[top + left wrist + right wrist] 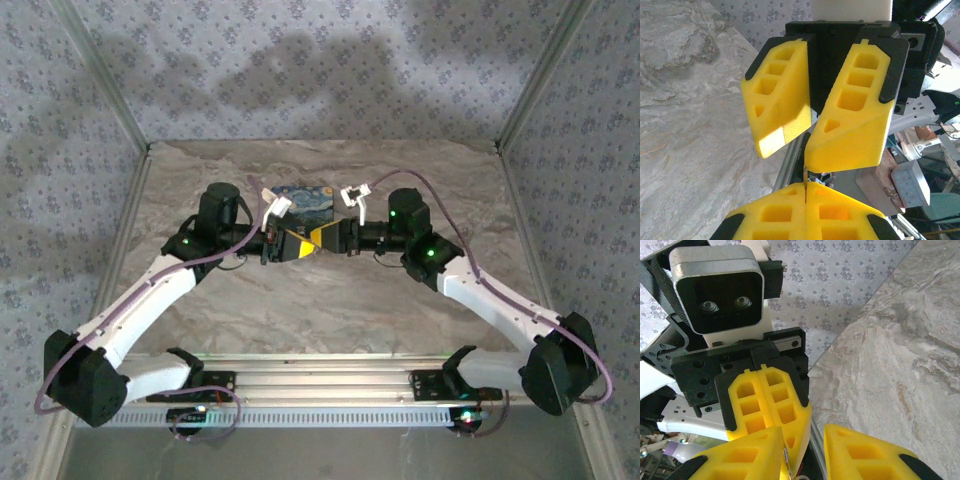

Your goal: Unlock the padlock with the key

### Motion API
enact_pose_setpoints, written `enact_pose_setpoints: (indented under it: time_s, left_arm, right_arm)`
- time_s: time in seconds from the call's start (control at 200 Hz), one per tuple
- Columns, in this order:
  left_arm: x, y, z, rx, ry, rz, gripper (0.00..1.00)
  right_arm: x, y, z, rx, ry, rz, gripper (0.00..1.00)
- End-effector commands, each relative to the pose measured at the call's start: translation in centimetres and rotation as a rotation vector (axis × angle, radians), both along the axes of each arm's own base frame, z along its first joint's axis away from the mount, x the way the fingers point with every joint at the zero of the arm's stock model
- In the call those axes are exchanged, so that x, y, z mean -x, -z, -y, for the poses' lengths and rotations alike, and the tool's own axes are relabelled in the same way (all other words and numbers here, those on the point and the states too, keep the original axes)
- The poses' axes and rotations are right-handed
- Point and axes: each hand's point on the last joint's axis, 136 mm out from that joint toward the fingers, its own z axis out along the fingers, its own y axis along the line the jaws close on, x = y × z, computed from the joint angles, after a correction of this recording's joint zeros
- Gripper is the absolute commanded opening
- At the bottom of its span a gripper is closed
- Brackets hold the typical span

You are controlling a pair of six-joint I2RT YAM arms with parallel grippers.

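1. Key [803, 176]: thin sliver pinched in my shut left gripper [805, 187], lower centre of frame.
2. Right gripper [808, 150] just above it, jaws partly apart, nothing visibly held.
3. Padlock hidden from me; insertion and turn judged still left.

Part hidden
Only a sliver of key [804, 180] is exposed; the tin [305, 193] is covered at six o'clock.
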Motion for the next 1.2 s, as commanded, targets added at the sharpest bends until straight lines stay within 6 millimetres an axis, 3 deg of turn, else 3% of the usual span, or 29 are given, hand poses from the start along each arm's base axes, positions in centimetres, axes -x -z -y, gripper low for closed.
enact_pose_setpoints:
  time_s: [0.0, 0.21, 0.43, 0.745, 0.844, 1.004, 1.199]
  left_arm:
    - [0.4, -2.0, 0.4, 0.034, 0.041, 0.067, 0.0]
    - [0.2, -1.6, 0.2, 0.024, 0.035, 0.061, 0.0]
    - [0.6, -1.5, 0.1, 0.019, 0.055, 0.058, 0.0]
    - [1.0, -1.7, 0.1, 0.026, 0.082, 0.054, 0.0]
    - [1.1, -1.7, 0.1, 0.023, 0.086, 0.056, 0.0]
    - [1.0, -1.7, -0.1, 0.014, 0.077, 0.058, 0.0]
    - [0.1, -1.9, -0.4, 0.024, 0.027, 0.045, 0.0]
  right_arm:
    - [1.0, -1.3, -0.8, -0.026, -0.06, 0.014, 0.34]
    - [0.5, -1.5, -0.1, -0.022, -0.022, 0.011, 0.49]
    - [0.8, -1.9, 0.5, -0.01, -0.013, 0.024, 0.44]
    - [1.4, -0.9, -0.9, 0.014, -0.076, -0.004, 0.44]
    - [1.5, -0.6, -1.3, 0.028, -0.098, -0.016, 0.36]
    - [1.7, -0.5, -1.5, 0.03, -0.11, -0.02, 0.0]
    - [0.8, -0.8, -0.8, 0.033, -0.017, 0.013, 0.0]
